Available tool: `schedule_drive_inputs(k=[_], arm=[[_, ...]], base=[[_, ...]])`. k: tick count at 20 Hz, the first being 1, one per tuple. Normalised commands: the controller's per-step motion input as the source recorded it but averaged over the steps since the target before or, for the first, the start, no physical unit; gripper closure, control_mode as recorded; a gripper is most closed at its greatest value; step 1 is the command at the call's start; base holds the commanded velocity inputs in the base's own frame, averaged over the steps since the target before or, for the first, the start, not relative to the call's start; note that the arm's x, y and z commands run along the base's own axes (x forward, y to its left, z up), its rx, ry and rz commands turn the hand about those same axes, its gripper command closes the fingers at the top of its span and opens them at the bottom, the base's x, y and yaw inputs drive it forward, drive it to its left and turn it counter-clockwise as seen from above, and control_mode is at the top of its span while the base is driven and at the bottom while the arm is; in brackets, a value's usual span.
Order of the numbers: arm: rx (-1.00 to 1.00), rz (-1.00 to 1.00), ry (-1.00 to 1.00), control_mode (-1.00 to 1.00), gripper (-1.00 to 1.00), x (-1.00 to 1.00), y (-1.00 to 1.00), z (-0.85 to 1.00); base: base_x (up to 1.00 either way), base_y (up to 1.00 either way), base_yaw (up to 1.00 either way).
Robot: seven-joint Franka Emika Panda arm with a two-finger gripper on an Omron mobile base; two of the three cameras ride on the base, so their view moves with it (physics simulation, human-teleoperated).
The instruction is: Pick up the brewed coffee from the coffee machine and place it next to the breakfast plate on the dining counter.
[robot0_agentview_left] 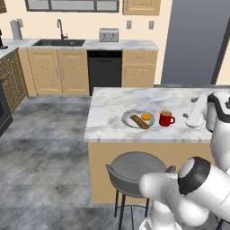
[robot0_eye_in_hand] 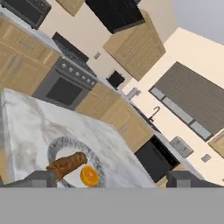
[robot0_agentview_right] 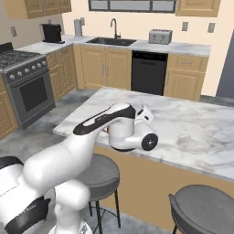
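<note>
White arm (robot0_agentview_right: 103,119) over dining counter (robot0_agentview_right: 192,132) — stool (robot0_agentview_right: 98,176) below.

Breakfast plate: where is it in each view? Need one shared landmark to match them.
Left base view: breakfast plate at centre, on the dining counter, just left of the red mug.
Right base view: not visible; the arm covers that part of the counter.
Hand view: lower left, holding the sausage and orange piece.
Shared landmark: silver toaster on the back worktop.
</note>
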Motion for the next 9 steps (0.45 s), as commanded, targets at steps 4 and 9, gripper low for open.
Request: schedule_drive_inputs(k=[4,9], arm=[[-0.11,0.01,-0.18,-1.00,-1.00,-0.47,0.11,0.59],[0.00,0.00,-0.02,-1.00,-1.00,-0.22,-0.05,0.04]], base=[[0.00,0.00,0.00],[0.00,0.00,0.00]])
